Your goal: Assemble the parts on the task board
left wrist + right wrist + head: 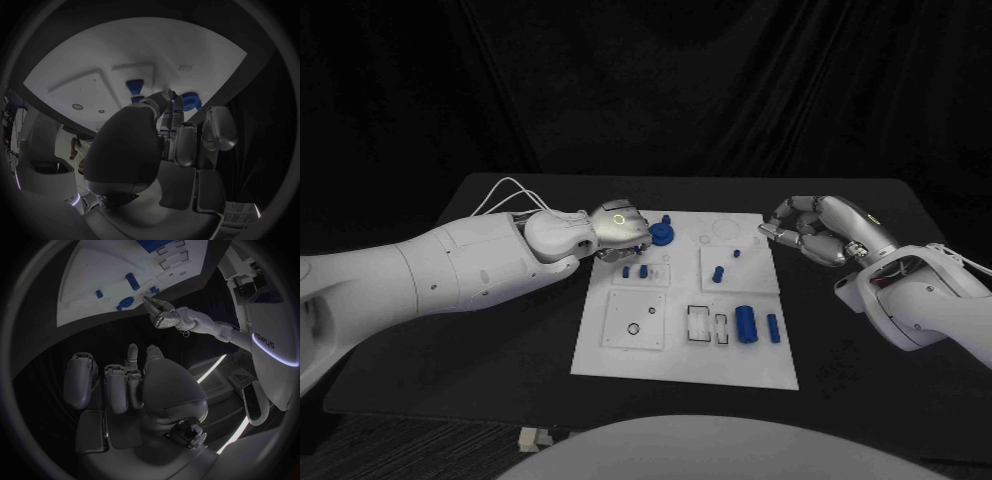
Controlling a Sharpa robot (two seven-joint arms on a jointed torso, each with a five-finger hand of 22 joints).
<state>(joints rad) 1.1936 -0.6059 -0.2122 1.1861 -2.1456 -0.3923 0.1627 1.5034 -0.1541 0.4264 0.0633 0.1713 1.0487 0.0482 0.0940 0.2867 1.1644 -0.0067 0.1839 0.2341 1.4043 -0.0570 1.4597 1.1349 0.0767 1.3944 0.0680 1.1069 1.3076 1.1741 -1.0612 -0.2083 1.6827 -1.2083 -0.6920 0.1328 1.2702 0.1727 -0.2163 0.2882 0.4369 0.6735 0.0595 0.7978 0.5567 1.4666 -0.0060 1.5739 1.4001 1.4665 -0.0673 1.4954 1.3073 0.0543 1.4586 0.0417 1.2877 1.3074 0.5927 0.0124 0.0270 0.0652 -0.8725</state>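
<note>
The white task board (pixel 678 345) lies in the middle of the black table. My left hand (pixel 620 228) hangs over the board's far left corner, right beside a round blue part (pixel 661 234). In the left wrist view its fingertips (pixel 167 95) come close together next to that round part (pixel 190 101); a grip cannot be made out. Small blue parts (pixel 636 270) lie just nearer on the board, with others (pixel 718 272) toward the right. Two blue cylinders (pixel 747 325) lie near the right edge. My right hand (pixel 808 232) hovers off the board's far right corner, fingers curled in on nothing.
A square plate with a small ring (pixel 635 326) and rectangular slots (pixel 700 325) take up the board's near half. The left forearm (pixel 473 265) stretches across the table's left side. A dark curtain closes off the back.
</note>
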